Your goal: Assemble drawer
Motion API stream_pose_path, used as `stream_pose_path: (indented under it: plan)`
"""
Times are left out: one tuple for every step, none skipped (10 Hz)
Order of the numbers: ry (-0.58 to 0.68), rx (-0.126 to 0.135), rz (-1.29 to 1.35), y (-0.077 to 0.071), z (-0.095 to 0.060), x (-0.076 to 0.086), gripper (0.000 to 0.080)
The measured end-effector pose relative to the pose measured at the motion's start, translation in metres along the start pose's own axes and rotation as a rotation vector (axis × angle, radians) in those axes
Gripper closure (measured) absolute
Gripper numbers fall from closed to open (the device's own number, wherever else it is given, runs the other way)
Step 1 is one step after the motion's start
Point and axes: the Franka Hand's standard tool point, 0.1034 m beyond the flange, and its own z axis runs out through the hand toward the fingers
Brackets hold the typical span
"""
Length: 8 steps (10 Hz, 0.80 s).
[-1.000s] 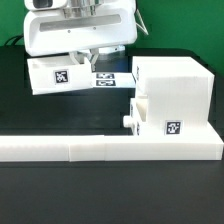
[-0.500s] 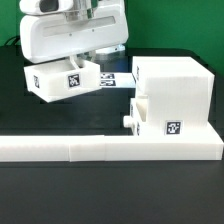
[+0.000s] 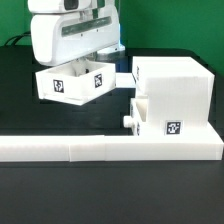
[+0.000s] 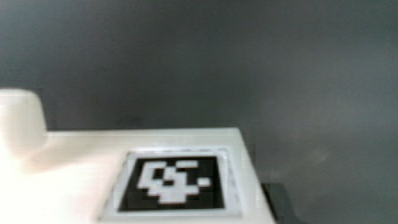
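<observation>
1. The gripper [image 3: 82,60] sits low under the bulky white arm head, a finger showing inside the tray [image 3: 77,81]; it appears clenched on the tray's back wall, holding it off the black table [image 3: 40,190].
2. The tray hangs tilted, just beside the housing [image 3: 172,98], on the exterior view's left of it, two tagged faces showing.
3. A second tray [image 3: 140,112] with a round knob [image 3: 127,120] sits pushed into the housing's lower slot.
4. The housing stands against the long low border wall [image 3: 100,150].
5. The wrist view shows a tagged white surface [image 4: 169,180], blurred.
</observation>
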Motion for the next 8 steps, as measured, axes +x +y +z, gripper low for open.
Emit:
stream_pose_path:
  plan:
    - [-0.001,0.000,-0.052,0.000,0.000,-0.001,0.0757]
    - [-0.005,-0.001,-0.103,0.000,0.000,-0.001,0.0757]
    - [-0.013,-0.003,-0.197,0.001,0.001,-0.003,0.0757]
    - [-0.026,-0.007,-0.345,0.004,0.001,-0.004,0.0757]
    - [-0.043,-0.016,-0.482,0.010,0.002,0.001,0.0757]
    - [-0.065,-0.016,-0.606,0.018,0.003,0.007,0.0757]
    - [-0.077,-0.019,-0.670,0.020,0.005,0.010,0.0757]
    - [-0.078,-0.016,-0.664,0.020,0.005,0.007,0.0757]
